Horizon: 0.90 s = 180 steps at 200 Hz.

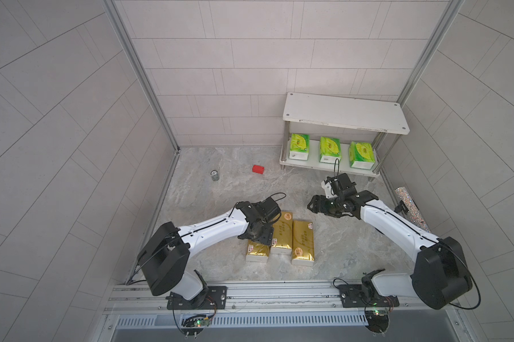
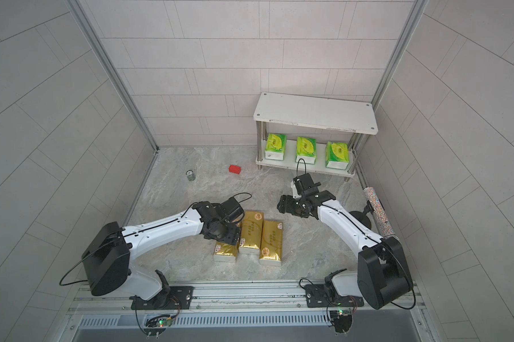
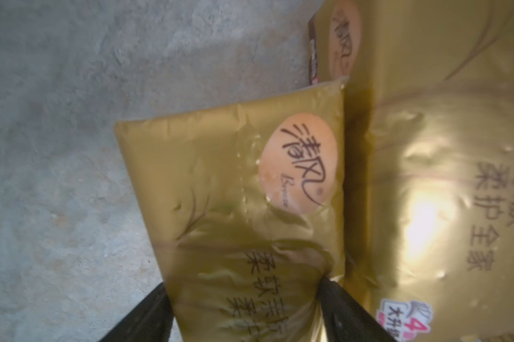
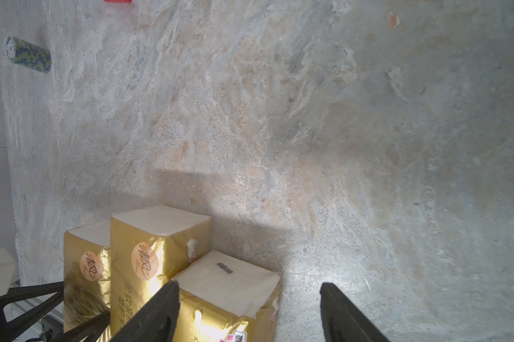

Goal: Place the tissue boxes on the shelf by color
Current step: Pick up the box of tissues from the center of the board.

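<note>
On my feed the three green packs (image 1: 330, 149) stand in a row on the lower board of the shelf (image 1: 344, 114), which sits at the far right of the table (image 1: 220, 204). The three gold packs (image 1: 282, 234) lie side by side on the table toward the near edge, touching one another. My left gripper (image 1: 258, 235) points down over the leftmost gold pack (image 1: 258, 251). In the left wrist view its black fingers (image 3: 341, 308) press against both long sides of that pack, with the foil creased between them, so I read it as pinching the pack. I cannot tell whether the pack is off the table. My right gripper (image 1: 313, 205) hovers just right of the gold packs and a little farther back, jaws spread with nothing between them. A red block (image 1: 258, 169) and a small jar (image 1: 214, 175) sit far left of the shelf. A glittery roll (image 1: 409, 207) lies along the right wall.
</note>
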Tool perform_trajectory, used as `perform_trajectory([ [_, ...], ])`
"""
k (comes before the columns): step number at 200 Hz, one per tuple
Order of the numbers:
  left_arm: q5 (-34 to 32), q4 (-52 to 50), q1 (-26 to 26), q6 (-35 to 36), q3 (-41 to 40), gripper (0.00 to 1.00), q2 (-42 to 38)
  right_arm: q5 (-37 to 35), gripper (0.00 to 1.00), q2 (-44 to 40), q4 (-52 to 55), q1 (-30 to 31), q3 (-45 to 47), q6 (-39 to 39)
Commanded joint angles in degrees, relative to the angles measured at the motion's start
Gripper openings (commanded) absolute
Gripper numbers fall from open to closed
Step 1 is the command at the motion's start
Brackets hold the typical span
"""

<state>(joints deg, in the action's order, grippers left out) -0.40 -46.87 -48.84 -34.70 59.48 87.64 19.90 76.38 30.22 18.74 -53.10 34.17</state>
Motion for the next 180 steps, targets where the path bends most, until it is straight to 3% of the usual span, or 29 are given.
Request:
perform_trajectory([
  [1, -4.7, 0.9, 3.7, 6.9, 2.3, 0.76, 3.3, -1.5, 0.79, -1.1, 1.2, 0.2, -0.4, 0.4],
  [55, 0.9, 4.1, 10.5, 21.1, 8.3, 0.74, 10.0, -1.8, 0.79, -0.9, 1.9, 0.2, -0.8, 0.6],
  [116, 3.5, 4.7, 15.3, 29.3, 19.2, 0.76, 17.0, -2.0, 0.79, -1.5, 3.2, 0.1, -1.0, 0.3],
  [148, 0.3, 3.1, 15.7, 29.4, 23.2, 0.86, 19.0, -1.8, 0.79, -1.7, 3.7, 0.1, -1.0, 0.1],
  [180, -0.7, 4.3, 15.6, 24.5, 21.1, 0.97, 12.5, -2.2, 0.79, -2.5, 4.3, 0.2, -0.7, -0.6],
])
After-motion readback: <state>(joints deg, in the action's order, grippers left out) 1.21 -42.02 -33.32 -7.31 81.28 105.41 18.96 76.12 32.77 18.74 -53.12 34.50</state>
